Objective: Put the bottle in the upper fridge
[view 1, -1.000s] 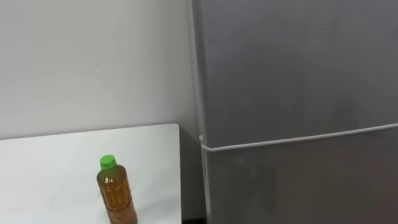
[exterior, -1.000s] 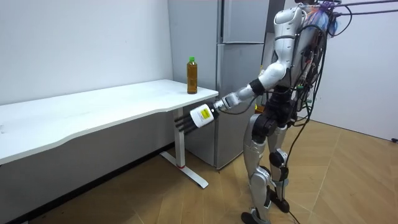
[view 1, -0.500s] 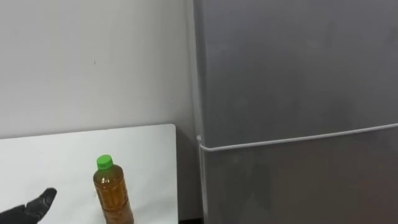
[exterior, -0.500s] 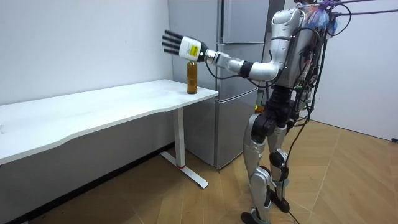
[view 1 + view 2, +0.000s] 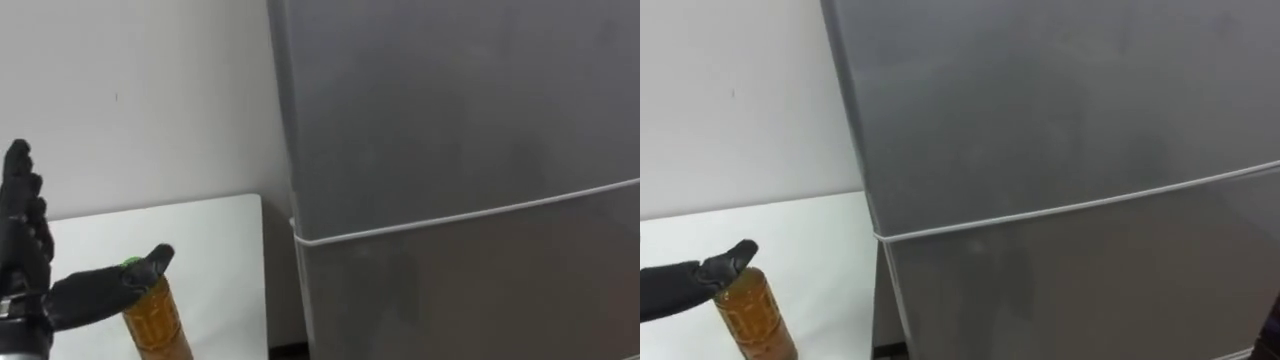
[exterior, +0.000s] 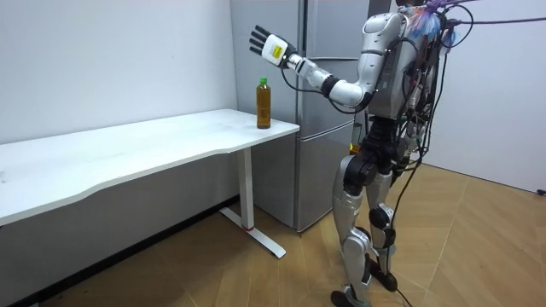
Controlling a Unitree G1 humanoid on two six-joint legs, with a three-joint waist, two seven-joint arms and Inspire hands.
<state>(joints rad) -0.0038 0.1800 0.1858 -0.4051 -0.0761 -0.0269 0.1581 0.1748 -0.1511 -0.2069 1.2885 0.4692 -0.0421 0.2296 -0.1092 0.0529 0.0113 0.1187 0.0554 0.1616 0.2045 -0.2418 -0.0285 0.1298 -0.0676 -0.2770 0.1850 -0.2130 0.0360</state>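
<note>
White table [image 6: 128, 149]: amber green-capped bottle [image 6: 264, 107] upright near one end corner.

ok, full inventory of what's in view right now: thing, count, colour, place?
bottle: one, amber with a green cap, upright on the table near its fridge end
table: one, white, along the wall, next to the fridge
fridge: one, grey, two doors, both shut, right of the table
wall: pale, behind the table
floor: wood, under the table and the robot
left hand: black fingers, open, raised above the bottle and apart from it; the robot stands in front of the fridge
</note>
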